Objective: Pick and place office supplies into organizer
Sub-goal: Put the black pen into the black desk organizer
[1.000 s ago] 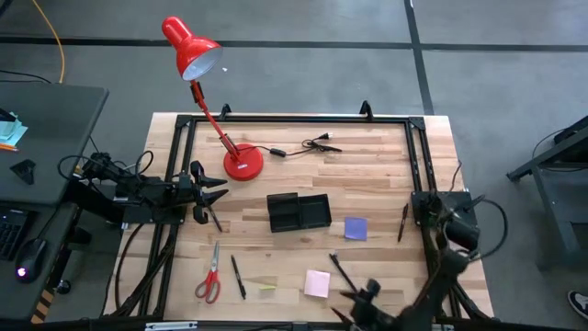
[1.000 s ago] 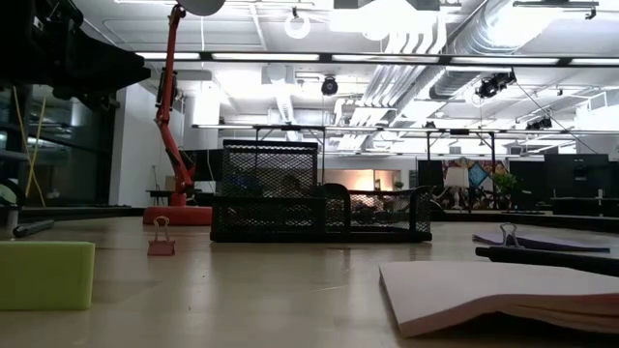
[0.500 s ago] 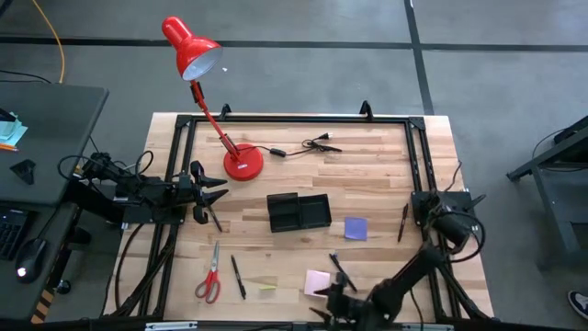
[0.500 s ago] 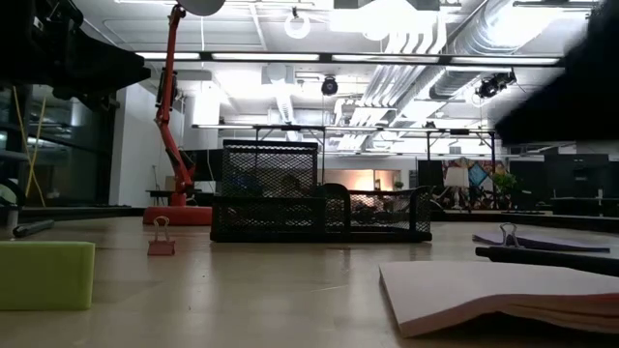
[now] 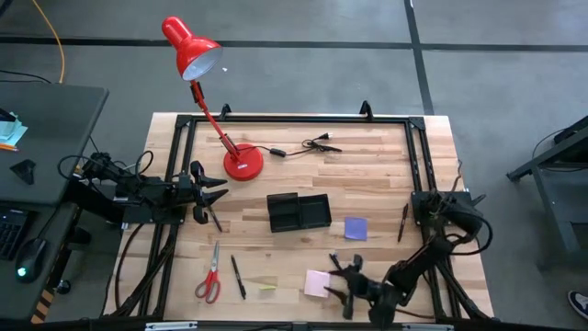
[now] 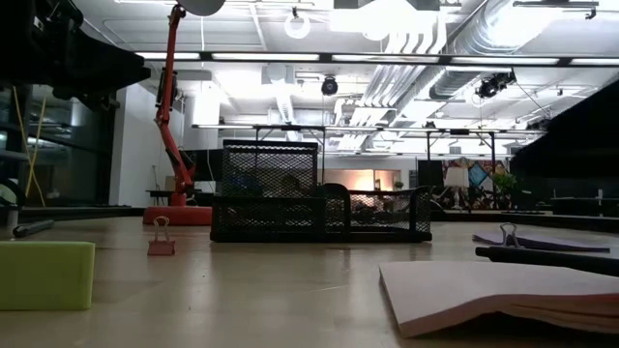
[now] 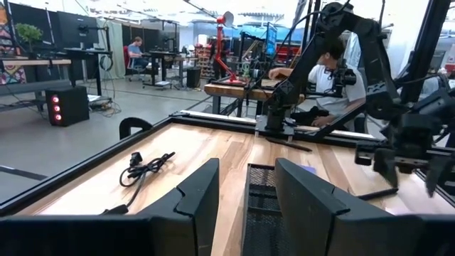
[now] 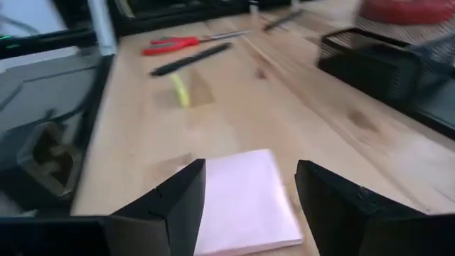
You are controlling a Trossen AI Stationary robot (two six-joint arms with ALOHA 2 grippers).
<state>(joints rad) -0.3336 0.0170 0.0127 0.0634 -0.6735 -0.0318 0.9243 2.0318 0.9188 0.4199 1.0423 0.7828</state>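
Note:
The pale pink sticky-note pad [image 5: 317,282] lies flat near the table's front edge. My right gripper [image 5: 338,280] hovers low just to its right, open. In the right wrist view the pad [image 8: 242,199] lies ahead between the two fingers, and no touch shows. The black mesh organizer [image 5: 299,211] stands mid-table, with the purple pad [image 5: 356,228] to its right. Red-handled scissors [image 5: 210,273] and a black pen [image 5: 237,276] lie front left. Another pen [image 5: 401,221] lies at the right. My left gripper [image 5: 209,188] waits open at the left edge.
A red desk lamp [image 5: 243,163] and a black cable [image 5: 308,145] sit at the back. A small yellow-green pad [image 5: 266,287] lies between the pen and the pink pad. A small clip [image 6: 160,242] stands on the table in the low view.
My right gripper has come down toward the table and moved a little toward the left, up to the pink pad, turning at the wrist as it went. Its fingers have stayed open. The pad has not moved.

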